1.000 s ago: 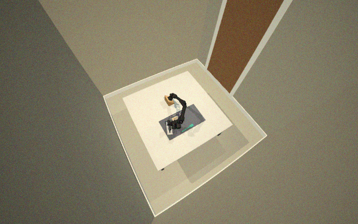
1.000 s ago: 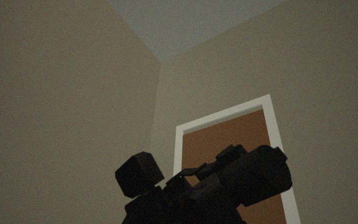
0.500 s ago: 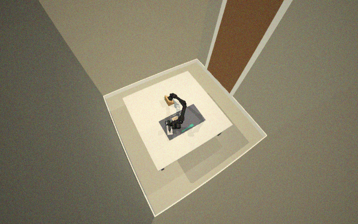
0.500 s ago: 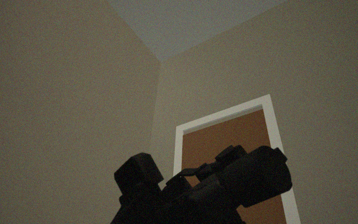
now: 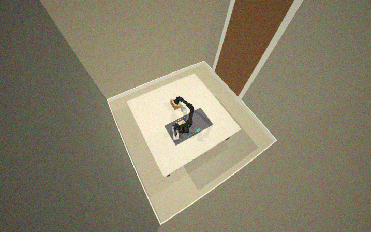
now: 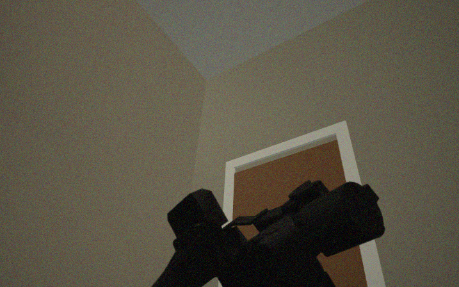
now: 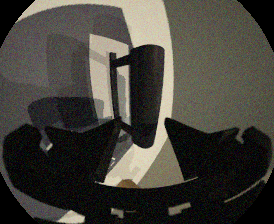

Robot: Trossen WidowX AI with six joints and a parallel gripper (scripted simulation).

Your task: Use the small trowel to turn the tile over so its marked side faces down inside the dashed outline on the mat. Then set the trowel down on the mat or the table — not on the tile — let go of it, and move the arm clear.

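The trowel (image 5: 175, 136) has a pale rectangular blade and a black bar handle, which also shows in the wrist view (image 7: 148, 90). It lies at the left end of the dark mat (image 5: 206, 120). My gripper (image 7: 142, 120) is open at the handle, with its fingertips apart on either side and a gap showing on the left. The tan tile (image 5: 181, 122) lies by the dashed outline on the mat, partly hidden by the arm. Its edges and which side faces up are too small to tell. The exterior view shows dark arm parts, the walls, the ceiling and a door.
A teal tool (image 5: 198, 130) lies near the mat's front edge. An orange-brown block-like object (image 5: 174, 104) stands behind the mat near the arm's base. The arm (image 5: 192, 111) arches over the mat on the white table (image 5: 152, 115).
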